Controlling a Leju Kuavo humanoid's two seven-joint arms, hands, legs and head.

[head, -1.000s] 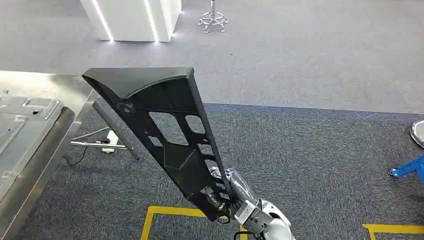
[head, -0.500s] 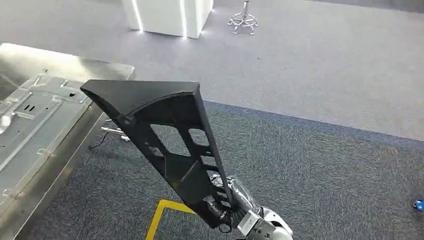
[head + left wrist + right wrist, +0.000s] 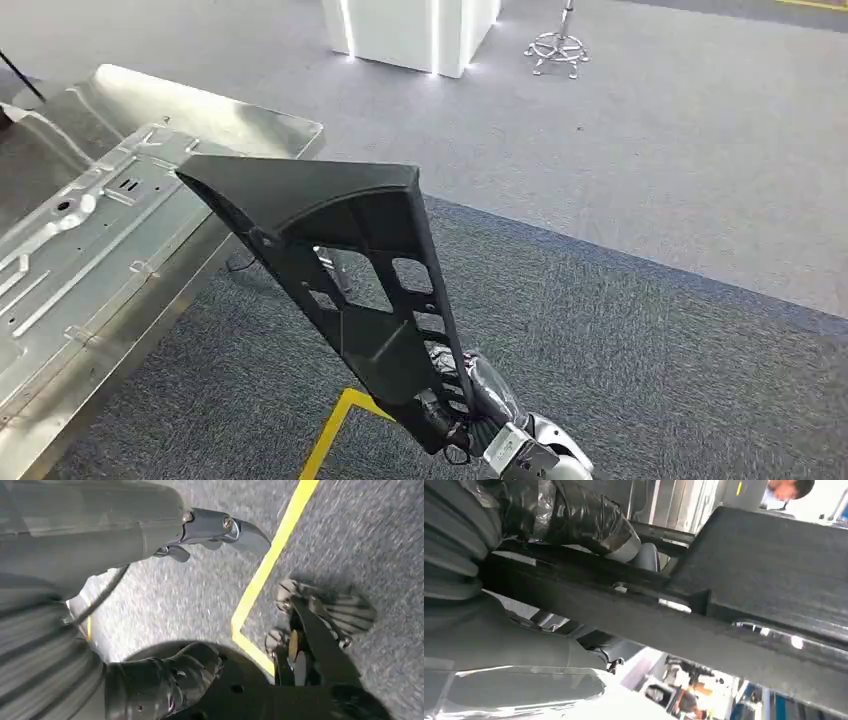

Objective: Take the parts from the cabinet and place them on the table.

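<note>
A black plastic part [image 3: 340, 265], long and wedge-shaped with cut-out windows, is held up by the right robot hand [image 3: 440, 410] at its narrow lower end; dark fingers [image 3: 574, 515] are seen wrapped over a rib of the part in the right wrist view, closed firmly on it. The part is tilted, its wide flat end raised up and away from the right robot hand, leaning toward the robot's left. The wide end is seen just beside the near corner of the metal bench [image 3: 290, 135], which lies ahead and left of the right robot hand; contact with it cannot be told. A pressed sheet-metal panel [image 3: 90, 230] is lying on the bench. The left robot hand [image 3: 165, 682] is hanging low over grey carpet [image 3: 640, 340] with a yellow floor line [image 3: 265, 570]; dark fingers are spread open, nothing is seen held, though part of it is hidden. A white block [image 3: 410, 30] and a chrome stand base [image 3: 556, 48] are seen well beyond the part.
</note>
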